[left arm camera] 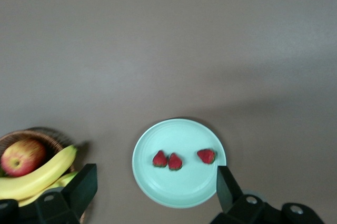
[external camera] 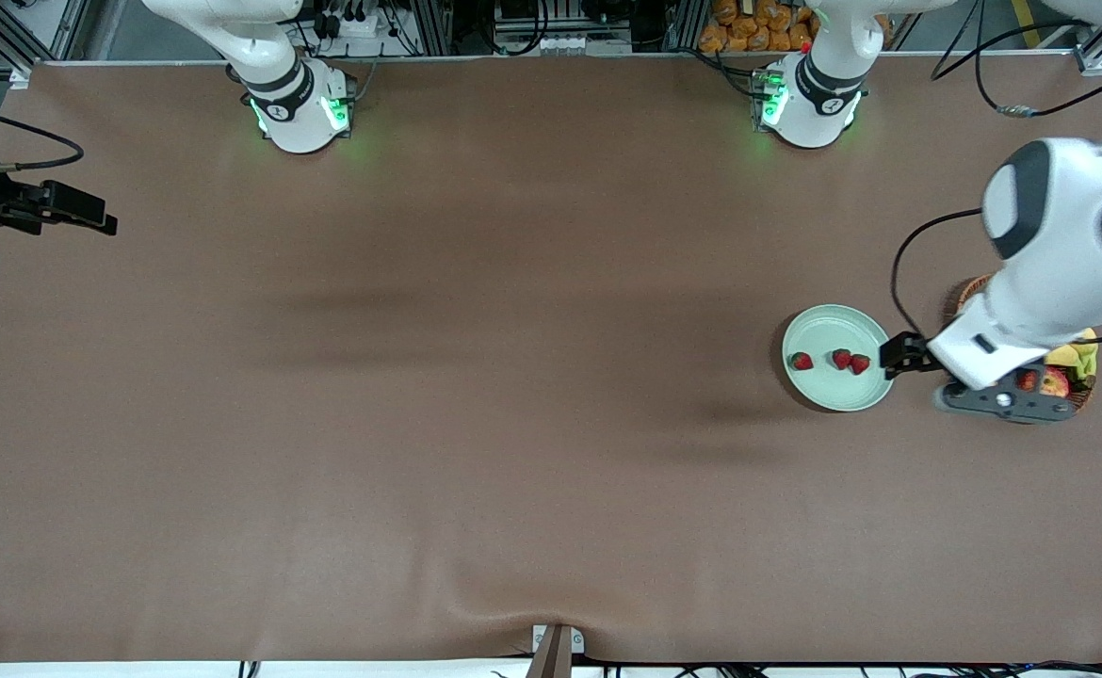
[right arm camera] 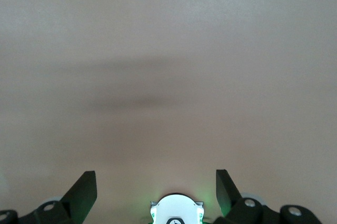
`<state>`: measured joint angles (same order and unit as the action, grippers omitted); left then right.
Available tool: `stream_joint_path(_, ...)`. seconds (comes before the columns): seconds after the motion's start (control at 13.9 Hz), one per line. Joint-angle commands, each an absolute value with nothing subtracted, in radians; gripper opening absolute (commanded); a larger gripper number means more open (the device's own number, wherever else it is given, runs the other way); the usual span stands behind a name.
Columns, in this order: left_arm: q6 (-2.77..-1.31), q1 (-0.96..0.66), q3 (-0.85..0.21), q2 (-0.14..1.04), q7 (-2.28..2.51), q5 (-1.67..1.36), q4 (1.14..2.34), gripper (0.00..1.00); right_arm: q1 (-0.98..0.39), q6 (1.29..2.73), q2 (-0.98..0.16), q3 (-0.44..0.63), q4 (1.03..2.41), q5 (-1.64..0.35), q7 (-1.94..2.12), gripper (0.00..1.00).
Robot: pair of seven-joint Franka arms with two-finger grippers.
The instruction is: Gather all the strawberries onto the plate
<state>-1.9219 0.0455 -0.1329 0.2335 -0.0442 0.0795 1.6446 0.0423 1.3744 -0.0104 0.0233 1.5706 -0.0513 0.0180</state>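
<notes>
Nearest the front camera lies the bare brown counter point(external camera: 513, 471), and the plate point(external camera: 819, 330) sits on it toward the left arm's end. That plate is round, shallow and pale mint green, glossy, with a raised rim. All three strawberries point(external camera: 841, 358) lie inside the plate: small red berries with dark green caps, each far smaller than the plate. Two of them touch or nearly touch as a pair on the side of the plate toward the wicker basket point(external camera: 970, 287), and the third point(external camera: 801, 361) lies apart from the pair, still inside the rim.

Just beside the plate, toward the left arm's end, stands the basket, largely covered in the front view by the left arm. The left gripper point(external camera: 904, 356) hangs over the edge of the plate nearest the basket, its jaws spread wide and holding nothing. The right gripper point(external camera: 61, 209) waits well away from the plate over the counter at the right arm's end, jaws likewise wide apart and empty.

The left wrist view shows what the front view hides: the basket's contents, a red-yellow apple point(left arm camera: 22, 156) and a yellow banana point(left arm camera: 39, 174), plus the whole plate between the dark fingers point(left arm camera: 84, 184). The right wrist view shows only plain counter and the lit base of an arm point(right arm camera: 176, 211).
</notes>
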Motion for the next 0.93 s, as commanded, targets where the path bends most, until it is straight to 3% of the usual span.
stream_joint_path(0.0, -1.82, 0.055, -0.13, 0.192, -0.08, 0.051, 1.566, 1.0, 0.046, 1.374, -0.006, 0.021, 1.577, -0.046, 0.017, 1.0)
stream_joint_path(0.5, -1.629, 0.052, -0.09, 0.123, -0.078, -0.015, 1.447, 1.0, 0.045, 1.378, -0.006, 0.021, 1.577, -0.046, 0.017, 1.0)
stream_joint_path(0.86, -1.595, 0.054, -0.069, 0.094, -0.045, 0.0, 1.447, 1.0, 0.044, 1.379, -0.006, 0.021, 1.577, -0.046, 0.017, 1.0)
